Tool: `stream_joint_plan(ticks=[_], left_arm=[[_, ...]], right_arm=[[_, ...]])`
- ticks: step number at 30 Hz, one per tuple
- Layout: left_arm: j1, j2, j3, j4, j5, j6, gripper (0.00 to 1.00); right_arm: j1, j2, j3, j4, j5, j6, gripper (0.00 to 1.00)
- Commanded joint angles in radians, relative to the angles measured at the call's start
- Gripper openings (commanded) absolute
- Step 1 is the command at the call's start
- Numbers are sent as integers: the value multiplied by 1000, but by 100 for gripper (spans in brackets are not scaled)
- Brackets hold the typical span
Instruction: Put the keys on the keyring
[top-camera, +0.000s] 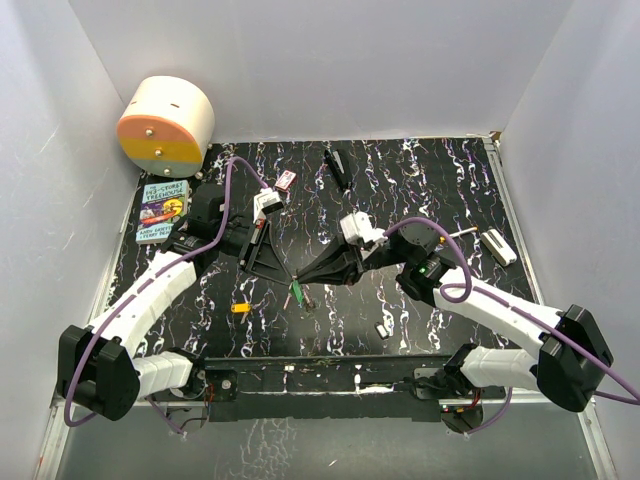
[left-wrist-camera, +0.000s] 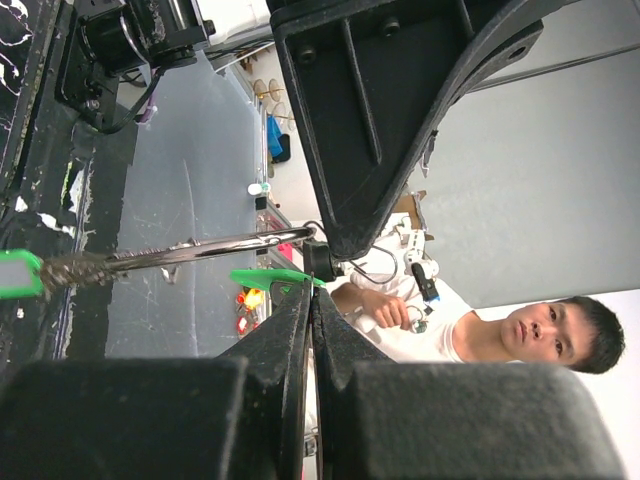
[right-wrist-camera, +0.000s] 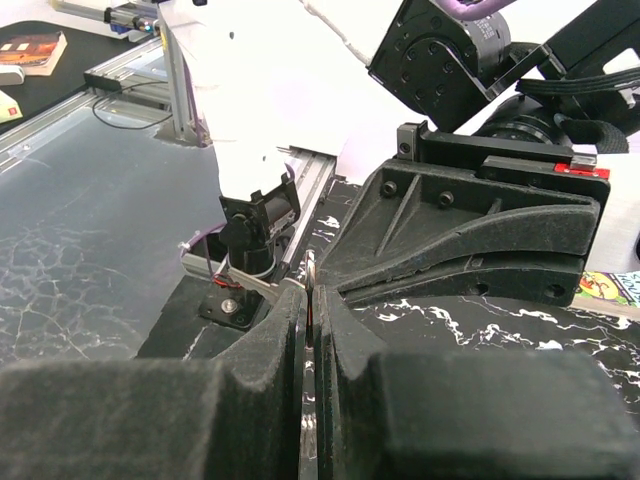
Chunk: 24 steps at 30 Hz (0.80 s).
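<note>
Both grippers meet tip to tip at the table's middle. My right gripper (top-camera: 303, 281) (right-wrist-camera: 312, 290) is shut on the keyring (right-wrist-camera: 312, 268), a thin metal ring seen edge-on between its pads. In the left wrist view the keyring (left-wrist-camera: 200, 250) runs as a silvery line to the right gripper's tip, with a green-edged bit (left-wrist-camera: 18, 273) at its far end. My left gripper (top-camera: 288, 274) (left-wrist-camera: 312, 290) is shut on a thin silvery key whose green tag (left-wrist-camera: 268, 277) shows at the fingertips. The green tag (top-camera: 297, 292) hangs just below both tips. A small silvery piece (right-wrist-camera: 258, 290) sticks out left of the ring.
A pink-red card (top-camera: 286, 180) and a black object (top-camera: 337, 166) lie at the back. A book (top-camera: 163, 212) and a round cream-orange object (top-camera: 165, 125) are at the back left. A small orange piece (top-camera: 240, 308), a white bit (top-camera: 383, 328) and a white item (top-camera: 498, 246) lie around.
</note>
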Motion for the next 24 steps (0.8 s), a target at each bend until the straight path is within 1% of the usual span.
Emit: stream_joint_plan(ticks=[1,8,11,13,15,18,24], left_arm=[[1,-14,46,-8,176,25,0],[2,-13,48,-17,176,34,0],[2,-8,62,-40,177,57,0],[2,-6,79,-76,176,94,0],[2,-6,92,-113,176,125,0],[2,-6,93,-124,177,136,0],[2,-11,101,-148,177,164,0]], right_arm=[[0,-7,-8,142,7,-5,7],[0,-8,-16,176,10,16,7],[1,22,-25,196,6,27,7],[0,53,-40,226,5,47,7],[0,77,-57,302,5,87,7],[1,115,-64,391,-10,145,7],[1,140,-60,397,-10,145,7]])
